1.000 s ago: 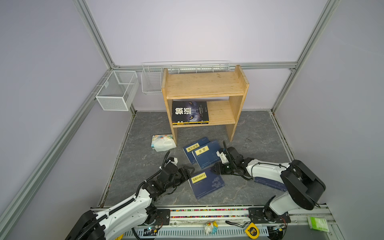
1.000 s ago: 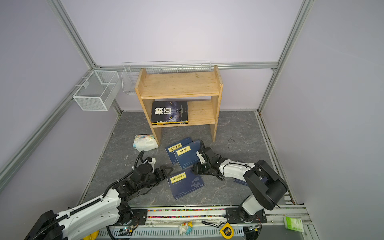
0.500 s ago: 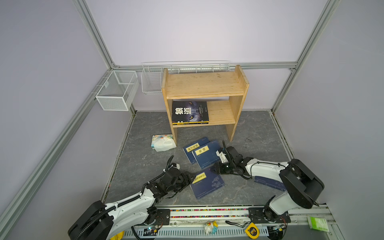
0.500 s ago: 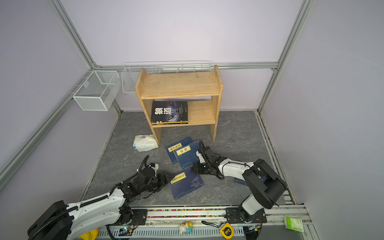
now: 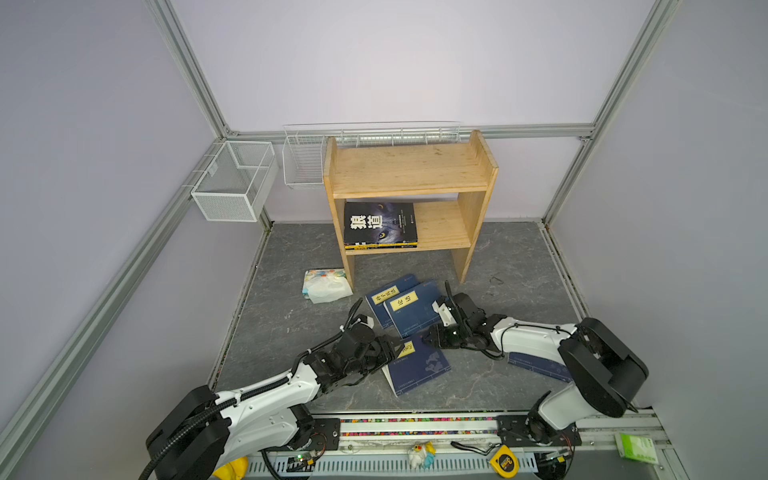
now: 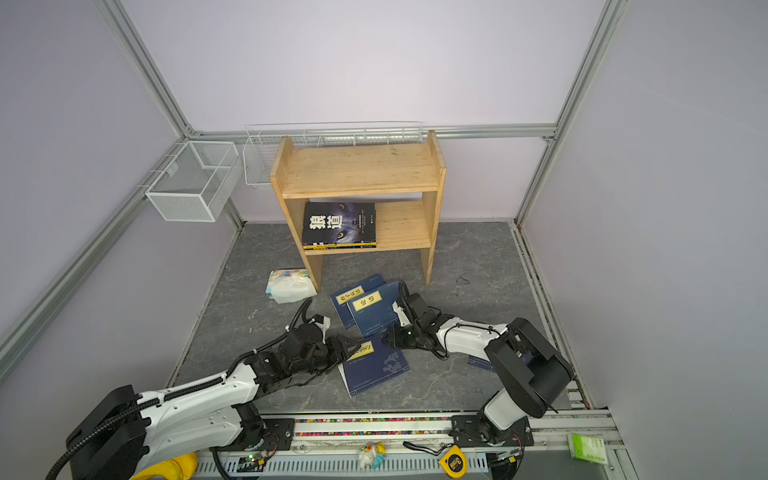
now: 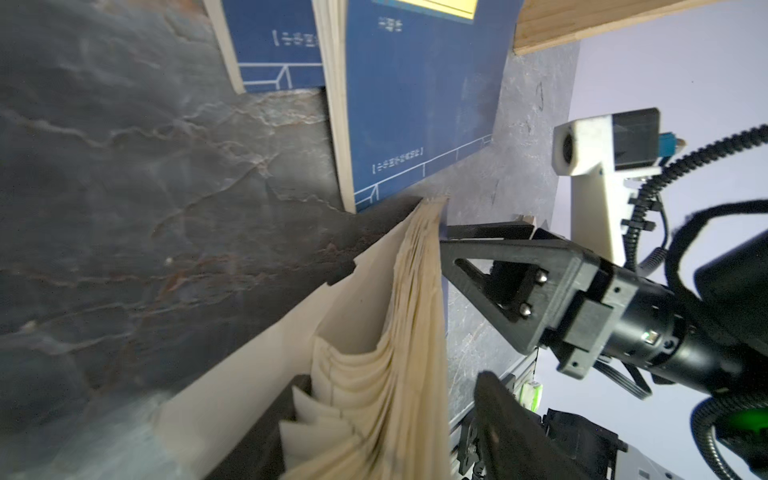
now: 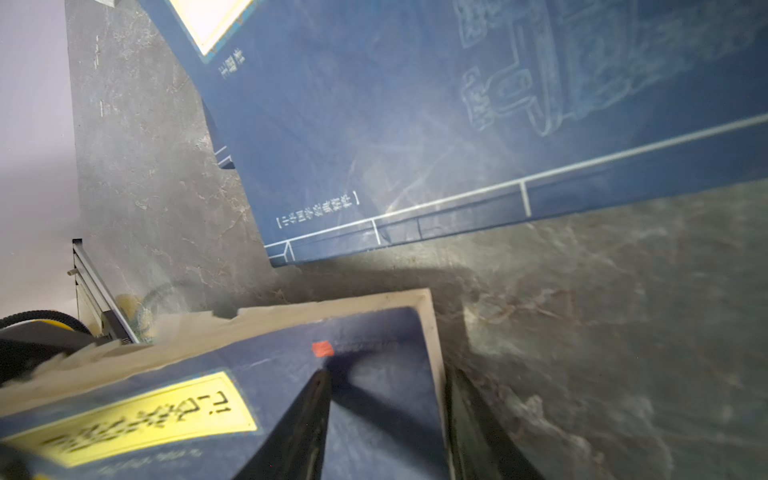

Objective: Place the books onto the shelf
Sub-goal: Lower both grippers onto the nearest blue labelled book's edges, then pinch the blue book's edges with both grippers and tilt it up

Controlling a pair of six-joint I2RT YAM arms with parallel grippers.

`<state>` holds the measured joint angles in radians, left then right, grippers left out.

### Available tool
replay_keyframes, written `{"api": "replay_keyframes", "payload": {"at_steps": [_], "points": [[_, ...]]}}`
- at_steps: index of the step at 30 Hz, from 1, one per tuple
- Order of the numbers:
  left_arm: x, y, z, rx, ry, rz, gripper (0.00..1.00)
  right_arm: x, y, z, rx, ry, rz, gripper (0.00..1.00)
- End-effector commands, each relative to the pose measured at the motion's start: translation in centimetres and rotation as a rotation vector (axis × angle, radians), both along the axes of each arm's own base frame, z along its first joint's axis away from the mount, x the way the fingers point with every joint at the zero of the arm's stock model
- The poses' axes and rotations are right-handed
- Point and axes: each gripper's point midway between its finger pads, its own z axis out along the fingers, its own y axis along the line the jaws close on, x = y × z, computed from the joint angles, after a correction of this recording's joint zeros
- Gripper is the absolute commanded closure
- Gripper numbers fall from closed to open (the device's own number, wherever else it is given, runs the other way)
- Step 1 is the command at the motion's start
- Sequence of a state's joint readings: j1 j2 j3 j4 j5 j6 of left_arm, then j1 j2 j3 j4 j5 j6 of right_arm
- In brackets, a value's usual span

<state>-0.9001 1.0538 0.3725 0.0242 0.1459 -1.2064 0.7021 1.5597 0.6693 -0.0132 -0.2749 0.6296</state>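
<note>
A navy book with a yellow label (image 5: 419, 365) (image 6: 374, 365) lies nearest the front rail, its far corner raised. My left gripper (image 5: 395, 350) (image 7: 390, 382) straddles its fanned page edge (image 7: 415, 291), open, one finger (image 7: 507, 424) still apart from the paper. My right gripper (image 5: 430, 337) (image 8: 388, 374) holds the book's far corner (image 8: 270, 361), one finger on the cover and one under the edge. Two more navy books (image 5: 409, 309) overlap by the shelf's foot, and another (image 5: 536, 365) lies under the right arm. The wooden shelf (image 5: 407, 170) holds a black book (image 5: 378, 224).
A white floral packet (image 5: 326, 284) lies left of the shelf's foot. Two wire baskets (image 5: 232, 183) (image 5: 303, 162) hang on the back-left frame. A tape measure (image 5: 503, 461) and small items sit on the front rail. Walls close in on three sides.
My left gripper has slid right to the front navy book's page edge and its open jaws now straddle it. The right gripper has stayed at the book's far corner.
</note>
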Motion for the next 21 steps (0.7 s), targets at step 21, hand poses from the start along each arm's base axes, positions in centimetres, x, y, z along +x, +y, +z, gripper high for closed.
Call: {"api": "replay_keyframes", "payload": {"at_steps": [21], "points": [[0.1,0.3,2.3,0.023,-0.089,-0.016,0.43,-3.0,-2.9,-4.8,-0.168,0.158,-0.014,0.52]]}}
